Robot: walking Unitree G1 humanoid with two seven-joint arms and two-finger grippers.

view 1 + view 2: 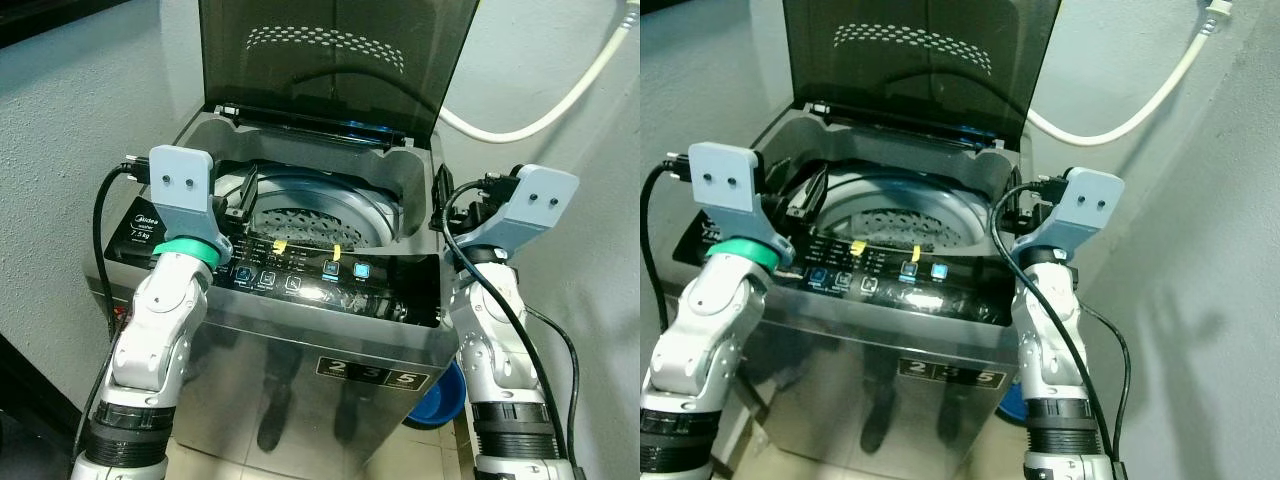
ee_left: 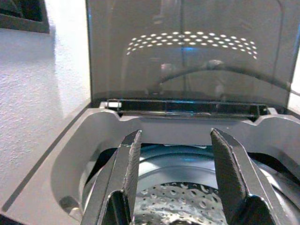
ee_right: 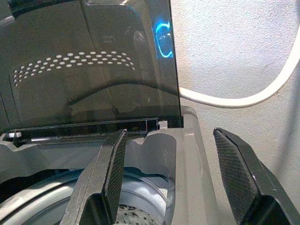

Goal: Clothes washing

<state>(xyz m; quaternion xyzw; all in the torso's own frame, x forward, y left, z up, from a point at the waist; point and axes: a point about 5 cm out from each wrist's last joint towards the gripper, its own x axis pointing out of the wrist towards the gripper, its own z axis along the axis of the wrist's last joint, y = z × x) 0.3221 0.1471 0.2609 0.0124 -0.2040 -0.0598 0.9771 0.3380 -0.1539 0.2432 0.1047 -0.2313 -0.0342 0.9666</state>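
Top-load washing machine [image 1: 330, 300] fills frame centre, dark lid [image 1: 335, 60] upright at top, drum [image 2: 187, 206] open w/ no clothes visible. Left gripper [image 2: 180, 173] & right gripper [image 3: 173, 173] flank the opening, fingers spread, holding nothing; drum sits just ahead and below, roughly equidistant.

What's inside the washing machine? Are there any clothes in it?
The washing machine has its lid up. Inside shows a shiny metal drum with holes, no clothes on the visible part. The control panel hides the drum's front.
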